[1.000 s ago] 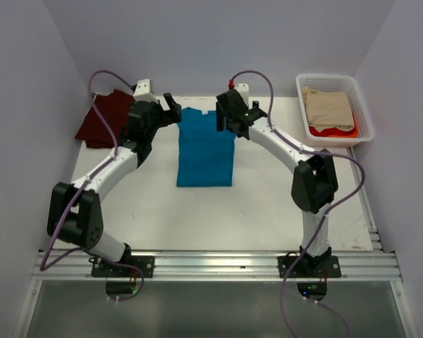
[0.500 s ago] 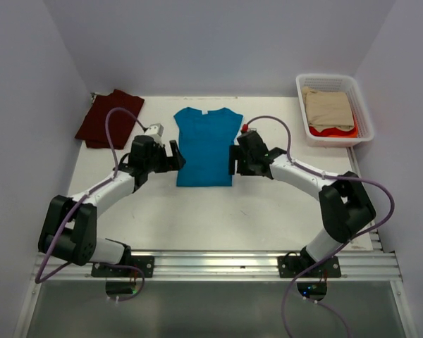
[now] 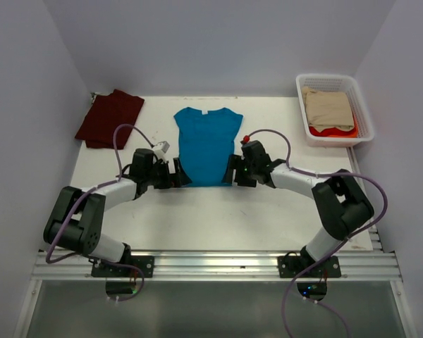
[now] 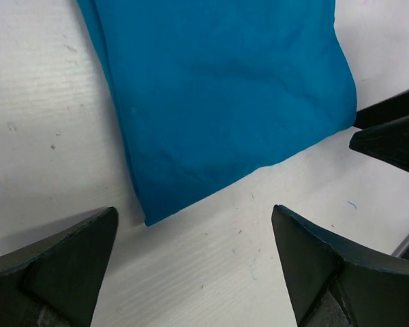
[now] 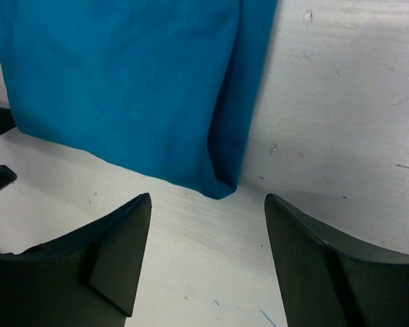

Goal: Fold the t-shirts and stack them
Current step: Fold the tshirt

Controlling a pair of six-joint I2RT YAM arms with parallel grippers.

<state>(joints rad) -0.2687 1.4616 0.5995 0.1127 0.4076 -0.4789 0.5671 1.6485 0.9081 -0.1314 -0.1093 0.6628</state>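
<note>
As the teal-blue t-shirt (image 3: 206,141) lies flat on the table (image 3: 211,218) with its long axis running from the near hem away to the collar, the coming move is judged to turn on the two hem corners. The left tool (image 3: 178,174) is set just beside the left hem corner and the right tool (image 3: 233,171) just beside the right one, so each corner is served by the arm on its own side. Both tools are seen with their fingers spread wide and nothing held. In each wrist view the corner lies just ahead of the gap between the fingers. In the left view it is offset toward one finger. The fingertips appear to be low over the table, though contact cannot be confirmed. The maroon t-shirt (image 3: 109,117) is laid well apart at the far left corner, nearer the left arm.
</note>
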